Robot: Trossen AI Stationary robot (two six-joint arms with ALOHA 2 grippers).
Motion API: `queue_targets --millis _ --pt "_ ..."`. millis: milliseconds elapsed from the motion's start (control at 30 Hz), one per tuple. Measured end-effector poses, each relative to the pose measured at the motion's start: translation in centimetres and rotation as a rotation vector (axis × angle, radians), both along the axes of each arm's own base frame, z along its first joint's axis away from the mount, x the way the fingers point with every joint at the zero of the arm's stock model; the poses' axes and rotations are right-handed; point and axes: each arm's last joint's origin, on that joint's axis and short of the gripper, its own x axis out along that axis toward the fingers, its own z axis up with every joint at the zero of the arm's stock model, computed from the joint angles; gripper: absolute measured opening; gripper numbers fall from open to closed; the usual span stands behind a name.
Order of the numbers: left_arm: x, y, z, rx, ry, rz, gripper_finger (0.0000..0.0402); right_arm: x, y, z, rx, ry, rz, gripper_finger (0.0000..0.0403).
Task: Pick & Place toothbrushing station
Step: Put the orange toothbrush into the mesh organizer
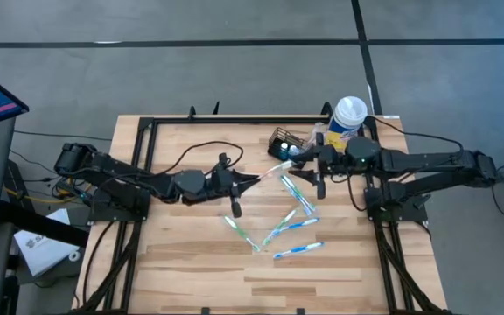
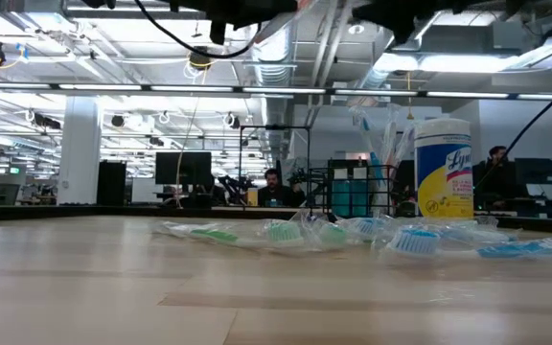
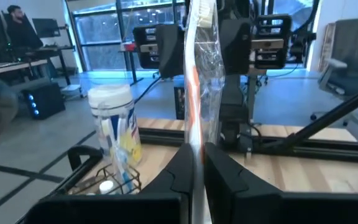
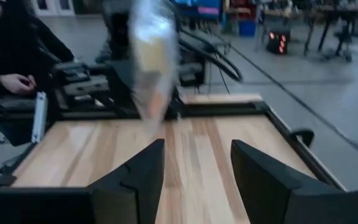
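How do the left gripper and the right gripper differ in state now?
The left gripper is shut on a wrapped toothbrush, while the right gripper is open and holds nothing. In the high view the left gripper is near the table's middle; the right gripper is by the black caddy. Both hover above the table.

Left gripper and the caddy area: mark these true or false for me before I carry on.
1. The left gripper is shut on a wrapped toothbrush. True.
2. The right gripper holds a toothbrush. False: its jaws stand open and empty.
3. The canister stands beside the wire-mesh caddy. True.
4. No toothbrushes remain on the table. False: several wrapped ones lie there.
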Motion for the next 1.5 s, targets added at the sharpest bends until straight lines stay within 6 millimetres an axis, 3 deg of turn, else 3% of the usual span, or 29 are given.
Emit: queue_targets --millis 400,1033,1233,1500 --pt "0.2 0.1 0.4 -0.009 -0.054 -0.031 0.0009 0.1 0.7 0.9 -0.022 -0.088 0.034 0.0175" --pt "2.8 0.9 -2.2 -0.015 -0.16 -0.07 0.001 0.1 0.7 1.2 -0.031 -0.124 0.038 0.0172" --pt "2.9 0.9 -2.4 -0.016 -0.167 -0.073 0.001 0.1 0.7 1.3 -0.038 -0.132 0.038 0.0147" --pt "2.9 0.9 -2.3 -0.016 -0.179 -0.08 0.001 0.1 0.7 1.4 -0.057 -0.146 0.04 0.0083"
